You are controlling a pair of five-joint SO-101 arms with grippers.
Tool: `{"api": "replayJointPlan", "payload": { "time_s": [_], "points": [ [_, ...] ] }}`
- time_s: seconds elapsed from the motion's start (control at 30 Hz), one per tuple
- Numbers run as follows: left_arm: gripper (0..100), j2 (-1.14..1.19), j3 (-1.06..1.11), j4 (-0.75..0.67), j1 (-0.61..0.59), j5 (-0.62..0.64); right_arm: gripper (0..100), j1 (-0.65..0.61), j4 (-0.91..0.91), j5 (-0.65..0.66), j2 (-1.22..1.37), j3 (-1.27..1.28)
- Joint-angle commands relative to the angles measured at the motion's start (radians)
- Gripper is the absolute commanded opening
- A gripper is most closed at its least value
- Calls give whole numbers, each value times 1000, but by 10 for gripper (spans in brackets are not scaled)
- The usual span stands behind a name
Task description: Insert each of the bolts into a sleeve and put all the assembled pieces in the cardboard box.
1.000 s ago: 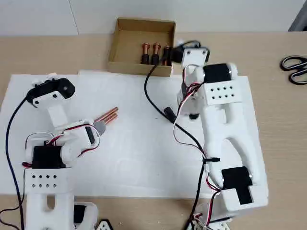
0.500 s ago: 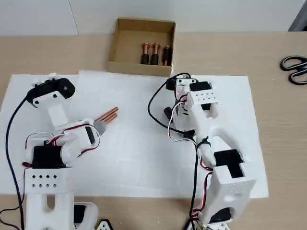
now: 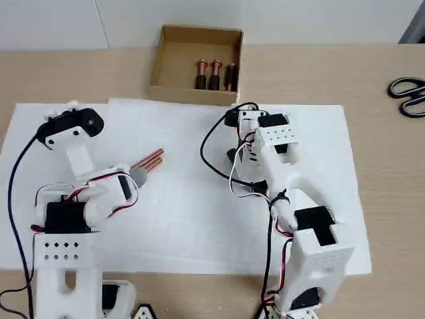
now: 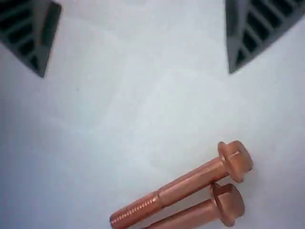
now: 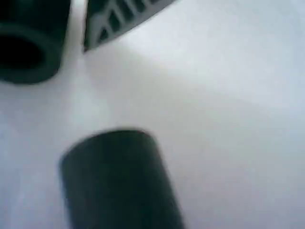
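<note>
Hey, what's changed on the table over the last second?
The right arm pulled back from the cardboard box toward its base, over the white sheet. The three assembled pieces in the box, the three loose bolts and the left arm stayed put.

Left arm (image 3: 80, 159), right arm (image 3: 289, 176): white printed shells, black servos (image 3: 63, 216), black + red/white cables (image 3: 203, 145). Left fingers (image 4: 257, 33) grey, prob. ribbed.
</note>
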Motion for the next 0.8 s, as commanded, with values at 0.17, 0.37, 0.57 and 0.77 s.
{"api": "replayJointPlan", "payload": {
  "time_s": [0.17,0.37,0.57,0.77],
  "points": [
    [232,-23,-5,6,0,3,3,8,2,-5,21,11],
    [232,-21,-12,17,0,5,3,13,90,-5,-8,-34],
    [232,-12,-139,141,-2,2,3,19,282,2,-114,-221],
    [232,-2,-231,144,2,3,4,28,263,135,-206,-255]
  ]
}}
